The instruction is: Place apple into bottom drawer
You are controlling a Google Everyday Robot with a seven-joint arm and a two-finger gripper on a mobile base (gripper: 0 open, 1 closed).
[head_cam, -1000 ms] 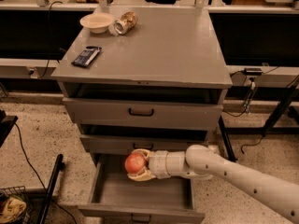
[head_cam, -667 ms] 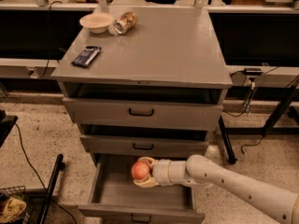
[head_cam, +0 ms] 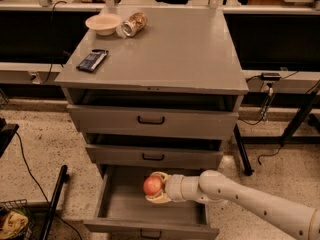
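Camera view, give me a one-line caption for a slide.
The end effector holds the apple over the open bottom drawer of a grey cabinet.

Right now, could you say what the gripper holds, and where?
The gripper holds the apple, fingers above and below it, over the open bottom drawer.
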